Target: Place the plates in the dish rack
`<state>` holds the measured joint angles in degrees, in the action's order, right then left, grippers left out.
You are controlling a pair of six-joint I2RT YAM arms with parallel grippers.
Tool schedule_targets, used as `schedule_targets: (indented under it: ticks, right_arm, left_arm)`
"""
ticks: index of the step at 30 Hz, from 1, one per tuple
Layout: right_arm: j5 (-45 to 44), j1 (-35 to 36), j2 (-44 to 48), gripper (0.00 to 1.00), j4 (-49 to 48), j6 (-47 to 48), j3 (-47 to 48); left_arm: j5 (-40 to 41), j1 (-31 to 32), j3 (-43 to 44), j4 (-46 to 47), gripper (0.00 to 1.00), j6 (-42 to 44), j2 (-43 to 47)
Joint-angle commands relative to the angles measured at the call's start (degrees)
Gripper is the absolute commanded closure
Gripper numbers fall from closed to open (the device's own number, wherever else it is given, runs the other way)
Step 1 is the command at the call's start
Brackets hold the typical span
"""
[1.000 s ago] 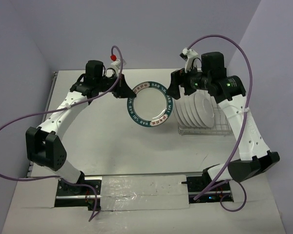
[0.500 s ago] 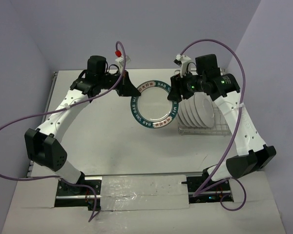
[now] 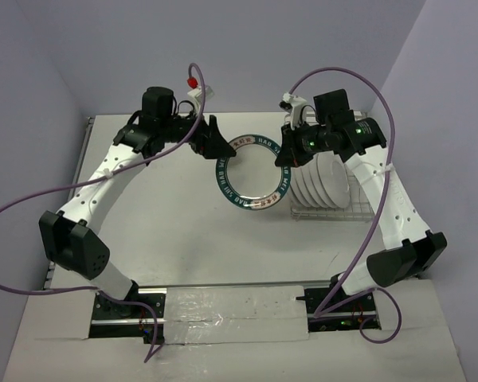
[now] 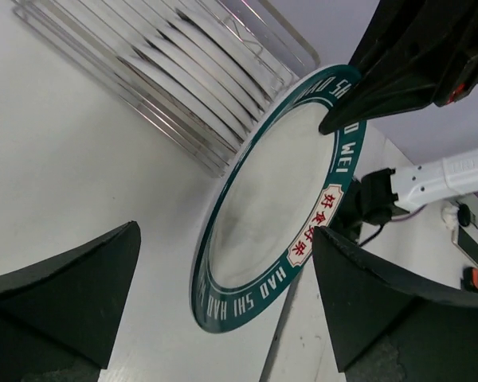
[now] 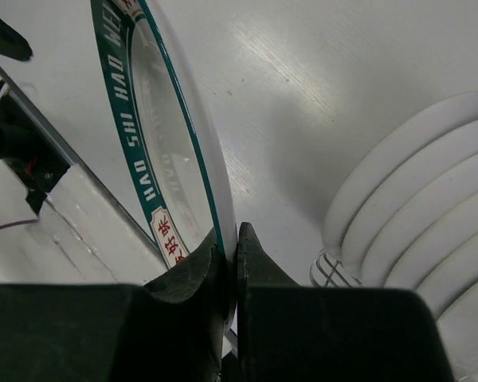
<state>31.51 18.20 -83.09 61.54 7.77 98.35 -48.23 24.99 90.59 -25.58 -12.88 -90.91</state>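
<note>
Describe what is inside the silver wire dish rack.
A row of round white plates stands on edge inside the silver wire dish rack. The right arm covers the rack's far side, so the exact count and any free slot there cannot be seen.

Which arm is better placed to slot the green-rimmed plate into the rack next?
Right. The right fingers are clamped on the green-rimmed plate, next to the dish rack; the left fingers stand open, not gripping it.

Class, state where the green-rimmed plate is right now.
In the top view the green-rimmed plate is mid-table, just left of the dish rack, its right rim pinched by the right hand, the open left hand beside its left rim.
</note>
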Motion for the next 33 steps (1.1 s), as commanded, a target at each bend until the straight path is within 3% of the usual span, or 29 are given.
schedule_targets:
  ticks: [1,10,16,21,27,33]
  right_arm:
    - [-1.98,-2.53,4.69,1.00,-2.91,-0.91,2.11]
    - [-0.13,-20.99,12.24,1.00,-5.99,-2.32,2.90]
    - [-8.28,-30.67,16.29,1.00,-10.03,-5.22,2.73]
    - [-31.48,-30.33,17.79,1.00,-11.88,-0.76,2.82]
    - [-55.71,-23.04,17.52,1.00,-16.52,9.44,-1.92]
    - [-67.34,-17.07,16.20,1.00,-20.48,14.81,-12.27]
  left_arm:
    - [5.33,0.06,5.39,-0.95,0.01,-1.62,0.74]
    - [6.74,-10.75,3.72,2.38,0.01,-12.34,1.71]
    - [19.55,-10.67,3.37,0.27,0.01,-12.60,1.62]
    - [29.40,-10.58,3.46,-2.01,0.01,-11.73,1.09]
    - [30.30,-10.67,1.17,-2.36,0.01,-11.20,0.83]
    - [31.35,-10.58,0.12,-3.42,0.01,-11.28,-0.84]
